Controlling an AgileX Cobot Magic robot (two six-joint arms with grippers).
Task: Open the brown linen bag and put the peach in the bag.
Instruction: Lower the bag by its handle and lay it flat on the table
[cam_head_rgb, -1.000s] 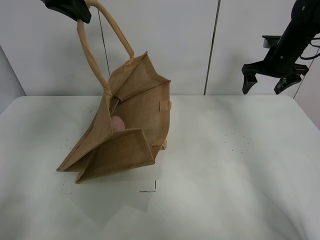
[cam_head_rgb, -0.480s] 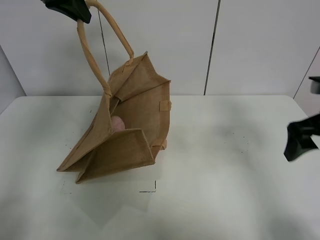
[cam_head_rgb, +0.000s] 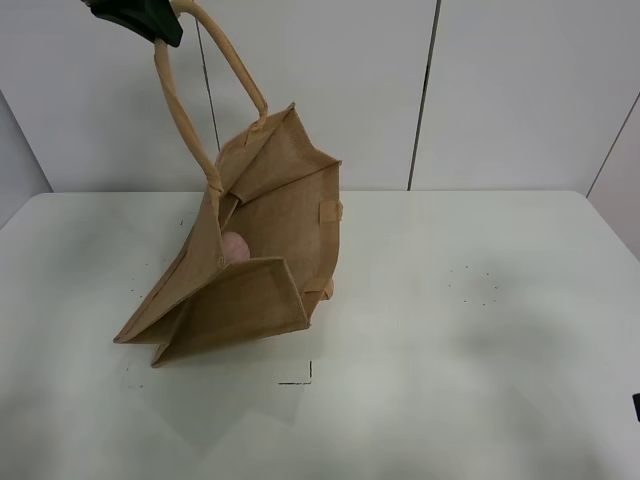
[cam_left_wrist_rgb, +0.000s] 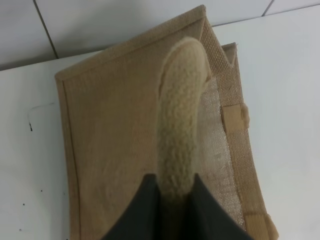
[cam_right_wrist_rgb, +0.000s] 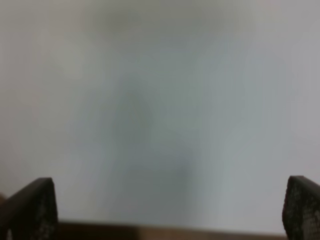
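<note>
Change, right arm: gone from the high view but for a dark sliver at the lower right edge; half a second ago stood low against that edge; a second ago hung high in the upper right, before the wall.

Change, the rest: none to be seen; bag, fruit and left arm just as in both earlier pictures.

Left pincer (cam_left_wrist_rgb: 174, 200): clamped tight on the rounded beige loop handle (cam_left_wrist_rgb: 181, 115); sits at the top left of the high view, well above the counter, with the handle drawn up taut.

Right pincer (cam_right_wrist_rgb: 165, 207): spread wide, nothing between the two dark fingertips; faces a blurred pale surface, too soft to make out more.

Large tan-brown coarse-woven jute bag (cam_head_rgb: 250, 295): hangs tilted from the gripped handle; bottom edge down on the counter, left of the middle; mouth gaping, gusseted side folded inward.

Small round dusty-pink peach (cam_head_rgb: 234, 246): inside the bag, glimpsed through the open mouth, lying against the inner cloth; partly hidden by the near panel.

White matte counter (cam_head_rgb: 460, 340): fills the lower part of the high view; carries only the bag; faint dark specks (cam_head_rgb: 475, 285) scattered to the right; a small black corner mark (cam_head_rgb: 302, 378) just in front of the bag; soft grey shadow beneath and before the bag.

Room: pale panelled wall (cam_head_rgb: 520, 90) behind the counter; a dark vertical seam (cam_head_rgb: 425, 90) right of the bag.
</note>
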